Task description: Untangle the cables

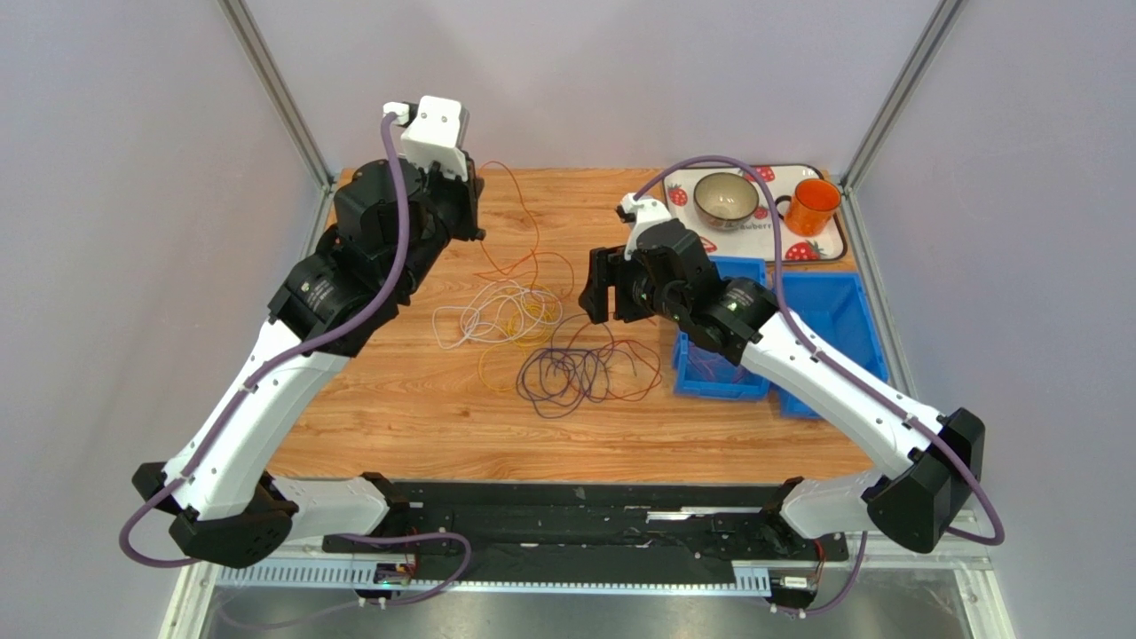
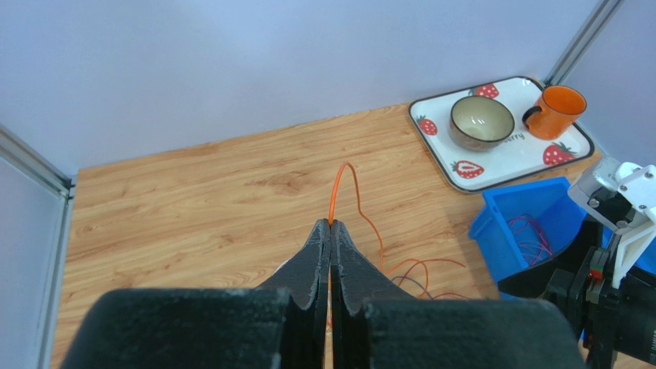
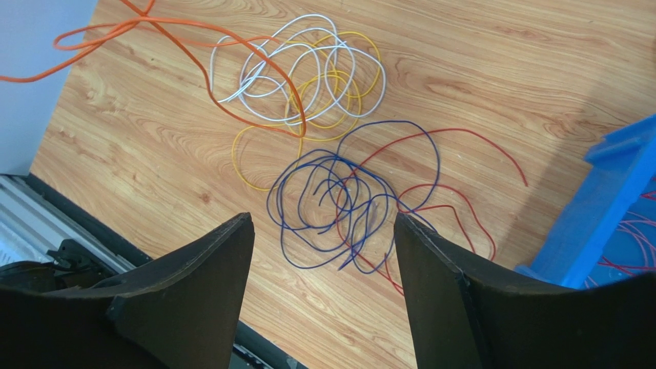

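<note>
The thin orange cable [image 2: 347,164] is being pinched between the closed fingers of the left tool [image 2: 330,224], which is being held high over the far left part of the wooden counter [image 1: 400,413]. From there the cable is running down toward the middle, where it is crossing the white and yellow loops [image 1: 496,317]. The right tool [image 3: 322,223] is being held open, with nothing between its jaws, high above the counter, beyond the dark purple tangle [image 1: 571,376]. This tangle is lying mixed with thin red strands [image 3: 462,142], nearer and to the right of the pale loops. The right arm is judged to be the nearer one to it, but a move left toward the raised orange cable is probably being called for. The long axis of the orange cable is running from far left to centre, so a pull toward the far left is likely to free it.
</note>
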Controlling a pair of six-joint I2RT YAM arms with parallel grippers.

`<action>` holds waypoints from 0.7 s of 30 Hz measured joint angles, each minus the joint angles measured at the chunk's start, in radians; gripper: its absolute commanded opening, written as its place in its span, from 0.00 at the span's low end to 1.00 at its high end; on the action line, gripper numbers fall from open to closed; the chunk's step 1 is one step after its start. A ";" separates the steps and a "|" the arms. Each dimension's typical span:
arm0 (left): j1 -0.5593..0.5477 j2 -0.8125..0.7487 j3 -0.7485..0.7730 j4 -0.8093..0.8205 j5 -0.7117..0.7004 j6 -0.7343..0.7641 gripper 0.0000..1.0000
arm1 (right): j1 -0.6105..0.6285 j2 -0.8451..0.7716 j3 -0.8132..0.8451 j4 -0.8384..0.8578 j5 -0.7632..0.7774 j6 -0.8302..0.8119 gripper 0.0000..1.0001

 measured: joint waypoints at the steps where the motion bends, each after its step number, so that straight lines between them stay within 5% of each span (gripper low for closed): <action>1: 0.000 0.000 0.000 0.000 0.004 -0.001 0.00 | 0.000 -0.002 -0.004 0.005 -0.013 0.000 0.71; 11: 0.000 -0.008 -0.041 0.001 0.120 -0.056 0.00 | 0.000 -0.042 -0.034 0.081 -0.192 0.050 0.72; 21: 0.000 -0.011 -0.078 0.018 0.209 -0.139 0.00 | 0.000 -0.047 -0.020 0.164 -0.202 0.316 0.72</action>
